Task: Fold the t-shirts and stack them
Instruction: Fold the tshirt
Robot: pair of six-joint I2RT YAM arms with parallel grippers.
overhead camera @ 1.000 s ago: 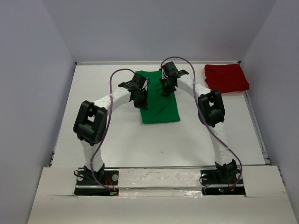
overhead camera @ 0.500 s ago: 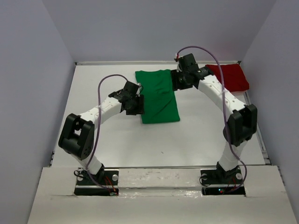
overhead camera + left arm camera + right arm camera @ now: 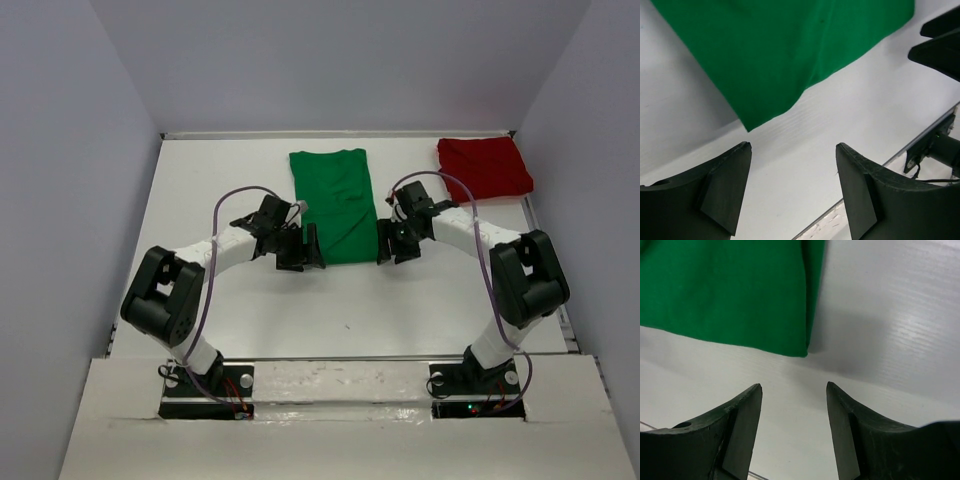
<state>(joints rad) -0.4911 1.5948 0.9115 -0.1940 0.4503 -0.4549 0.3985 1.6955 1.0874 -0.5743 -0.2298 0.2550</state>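
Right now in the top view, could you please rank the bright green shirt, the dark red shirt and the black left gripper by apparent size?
1. bright green cloth shirt
2. dark red cloth shirt
3. black left gripper

The left gripper (image 3: 308, 247) now sits lower in the frame, just off the lower-left corner of the green shirt (image 3: 335, 200), no longer over its upper part. The right gripper (image 3: 386, 244) drops from the shirt's upper-right edge to its lower-right corner. Both pairs of jaws, closed a second ago, stand apart and empty.
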